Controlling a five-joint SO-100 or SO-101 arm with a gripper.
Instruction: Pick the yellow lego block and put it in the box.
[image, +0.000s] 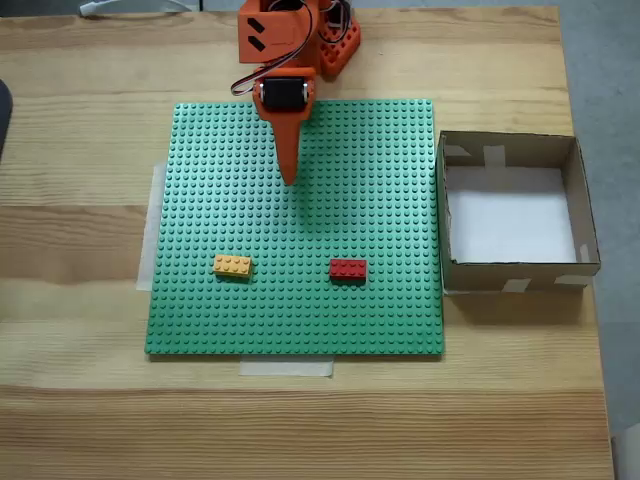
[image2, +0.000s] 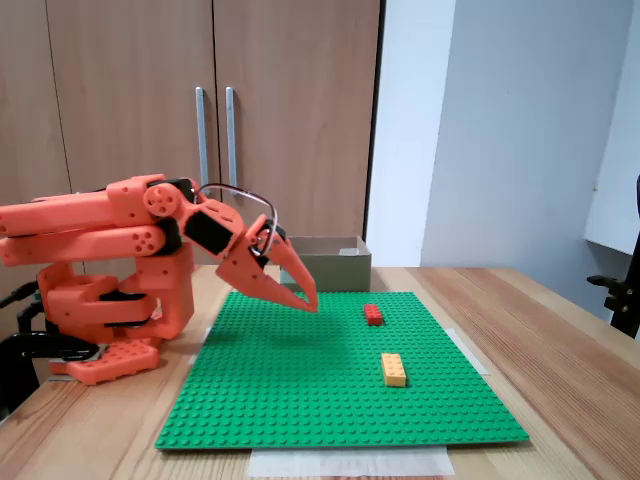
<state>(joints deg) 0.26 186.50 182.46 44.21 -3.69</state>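
Note:
The yellow lego block (image: 232, 266) lies flat on the green studded baseplate (image: 380, 160), toward its front left in a fixed view from above; from the side it sits at the plate's near right (image2: 393, 368). The box (image: 590, 215) stands off the plate's right edge, white floor bare; in the side view it shows behind the plate (image2: 340, 270). My orange gripper (image: 290, 178) hangs above the plate's back middle, pointing down and forward (image2: 308, 300), well away from the yellow block. Its jaws are together with nothing between them.
A red brick (image: 348, 268) lies on the plate right of the yellow one, also seen from the side (image2: 373, 314). The arm's base (image2: 110, 300) stands at the table's back edge. Tape strips (image: 285, 368) hold the plate to the wooden table.

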